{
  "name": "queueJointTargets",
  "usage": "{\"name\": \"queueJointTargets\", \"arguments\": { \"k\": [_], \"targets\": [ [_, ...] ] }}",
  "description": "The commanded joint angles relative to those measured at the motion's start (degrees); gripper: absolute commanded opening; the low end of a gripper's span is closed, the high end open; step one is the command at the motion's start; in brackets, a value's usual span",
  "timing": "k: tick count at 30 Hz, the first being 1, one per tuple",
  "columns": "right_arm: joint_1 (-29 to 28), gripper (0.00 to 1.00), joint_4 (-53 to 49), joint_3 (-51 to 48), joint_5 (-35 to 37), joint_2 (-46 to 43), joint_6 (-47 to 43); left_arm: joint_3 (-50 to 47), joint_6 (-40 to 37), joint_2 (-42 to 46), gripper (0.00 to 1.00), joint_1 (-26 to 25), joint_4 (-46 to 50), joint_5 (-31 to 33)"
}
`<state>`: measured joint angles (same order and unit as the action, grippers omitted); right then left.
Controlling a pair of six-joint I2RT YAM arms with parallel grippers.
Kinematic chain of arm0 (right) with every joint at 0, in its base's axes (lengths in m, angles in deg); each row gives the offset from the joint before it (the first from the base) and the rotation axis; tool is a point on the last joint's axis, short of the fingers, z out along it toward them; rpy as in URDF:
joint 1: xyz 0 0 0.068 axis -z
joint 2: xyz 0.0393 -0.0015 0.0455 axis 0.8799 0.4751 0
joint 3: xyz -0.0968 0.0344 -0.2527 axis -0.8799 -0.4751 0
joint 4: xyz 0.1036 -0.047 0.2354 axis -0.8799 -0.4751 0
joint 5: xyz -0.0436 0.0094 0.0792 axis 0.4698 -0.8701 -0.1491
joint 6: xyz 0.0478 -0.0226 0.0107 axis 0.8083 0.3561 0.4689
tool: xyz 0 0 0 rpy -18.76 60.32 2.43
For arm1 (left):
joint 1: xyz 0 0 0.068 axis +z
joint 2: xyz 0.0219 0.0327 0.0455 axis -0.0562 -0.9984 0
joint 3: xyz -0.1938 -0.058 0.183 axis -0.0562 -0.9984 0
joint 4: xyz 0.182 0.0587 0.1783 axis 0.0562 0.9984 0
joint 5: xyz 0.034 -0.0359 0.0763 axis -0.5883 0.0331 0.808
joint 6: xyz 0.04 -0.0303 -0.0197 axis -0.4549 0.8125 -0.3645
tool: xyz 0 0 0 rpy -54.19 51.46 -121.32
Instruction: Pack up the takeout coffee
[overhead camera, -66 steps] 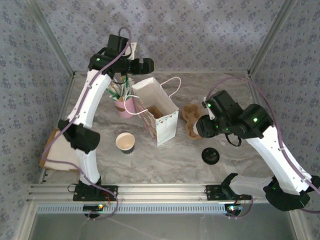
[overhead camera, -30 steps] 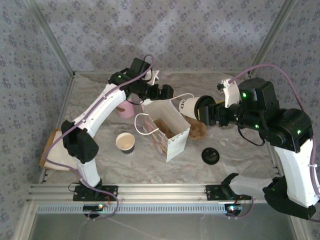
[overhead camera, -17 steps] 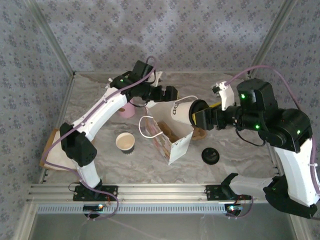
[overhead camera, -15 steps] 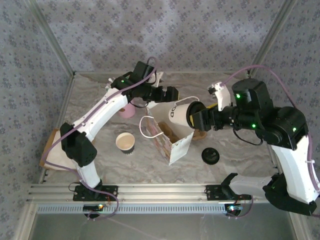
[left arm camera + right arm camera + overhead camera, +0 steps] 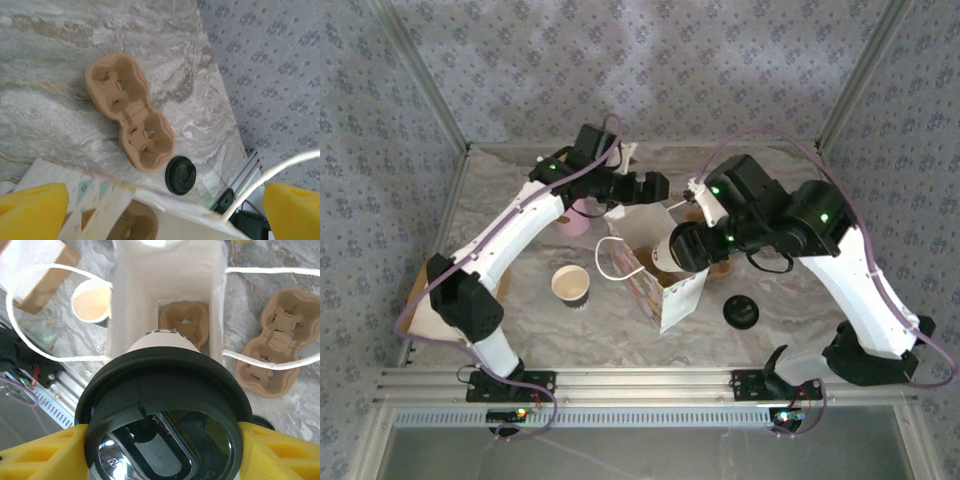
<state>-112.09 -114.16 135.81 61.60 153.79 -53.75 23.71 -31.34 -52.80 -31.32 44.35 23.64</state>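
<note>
A white coffee cup with a black lid (image 5: pixel 162 410) hangs tilted over the open mouth of the white paper bag (image 5: pixel 165 275), with my right gripper (image 5: pixel 162 442) shut on its sides. From above, the cup (image 5: pixel 665 250) and right gripper (image 5: pixel 685 245) sit over the bag (image 5: pixel 660 290). A brown cup carrier (image 5: pixel 184 322) lies on the bag's floor. My left gripper (image 5: pixel 642 187) is open at the bag's far rim; its yellow fingers (image 5: pixel 32 210) stand wide either side of the rim (image 5: pixel 165 205) and a white handle (image 5: pixel 270 175).
A second brown carrier (image 5: pixel 129 117) lies on the marble right of the bag, with a loose black lid (image 5: pixel 741 312) near it. An open lidless cup (image 5: pixel 570 284) stands left of the bag, a pink cup (image 5: pixel 572 216) behind it. Brown paper (image 5: pixel 420 300) lies at the left edge.
My right arm has swung the lidded cup from lying sideways at the bag's right to still tilted over the bag's mouth. The left gripper has stayed open at the far rim.
</note>
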Motion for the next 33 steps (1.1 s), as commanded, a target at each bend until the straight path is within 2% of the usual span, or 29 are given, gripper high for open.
{"name": "queueJointTargets", "arguments": {
  "k": [1,7,15,25,33],
  "targets": [
    [-1.17,0.69,-4.99,3.23,4.32,2.38,0.99,0.24,-1.16,3.01,0.99,2.60,-2.11,-2.11],
    [-2.67,0.69,-7.78,7.15,6.52,7.28,1.00,-0.64,-2.50,6.28,0.99,4.81,-1.27,-2.37],
    [-3.86,0.69,-10.90,10.40,8.17,13.01,0.46,-8.91,-1.89,15.05,1.00,6.06,-2.93,1.28],
    [-4.12,0.69,-13.13,10.79,9.06,17.49,-0.71,-19.27,-1.54,27.78,1.00,6.09,-1.43,6.97],
    [-4.43,0.69,-13.13,8.38,8.98,18.74,-0.77,-25.38,-0.36,34.96,0.99,6.09,-0.90,8.84]
  ]
}}
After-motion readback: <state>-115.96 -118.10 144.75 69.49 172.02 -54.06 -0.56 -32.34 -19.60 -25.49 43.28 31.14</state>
